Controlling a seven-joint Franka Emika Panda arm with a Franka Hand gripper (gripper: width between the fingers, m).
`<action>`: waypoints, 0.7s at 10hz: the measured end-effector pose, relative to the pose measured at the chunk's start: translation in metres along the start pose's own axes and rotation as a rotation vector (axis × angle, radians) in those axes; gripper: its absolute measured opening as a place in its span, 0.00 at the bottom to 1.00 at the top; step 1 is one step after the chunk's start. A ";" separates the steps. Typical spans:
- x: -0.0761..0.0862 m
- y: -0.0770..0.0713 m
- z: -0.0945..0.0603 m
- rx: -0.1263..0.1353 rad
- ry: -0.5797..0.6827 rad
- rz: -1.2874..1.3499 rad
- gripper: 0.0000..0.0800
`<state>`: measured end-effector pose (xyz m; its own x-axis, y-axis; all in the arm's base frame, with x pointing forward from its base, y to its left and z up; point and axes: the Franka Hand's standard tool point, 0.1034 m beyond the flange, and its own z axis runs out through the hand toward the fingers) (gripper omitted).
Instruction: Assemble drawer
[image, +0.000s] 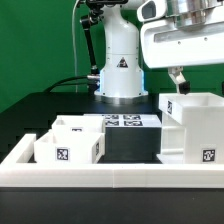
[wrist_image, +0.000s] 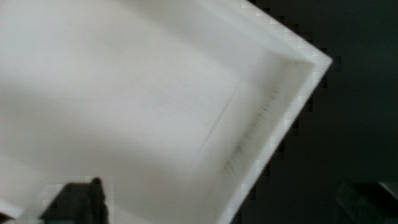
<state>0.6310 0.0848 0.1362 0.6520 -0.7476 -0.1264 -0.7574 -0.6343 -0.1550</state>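
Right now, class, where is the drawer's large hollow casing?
In the exterior view, the casing stands at the right, beside the marker board and behind the white rail, with the end effector above its rim.

Behind your black bench (image: 30, 115), edged by a long white rail (image: 110, 178), you see a plain green backdrop (image: 35, 40).
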 end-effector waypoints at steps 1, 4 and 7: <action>0.000 0.000 0.000 0.000 0.000 -0.008 0.81; 0.010 0.013 -0.007 -0.031 0.011 -0.439 0.81; 0.012 0.015 -0.005 -0.032 0.010 -0.627 0.81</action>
<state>0.6270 0.0649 0.1372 0.9724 -0.2332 -0.0116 -0.2318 -0.9583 -0.1671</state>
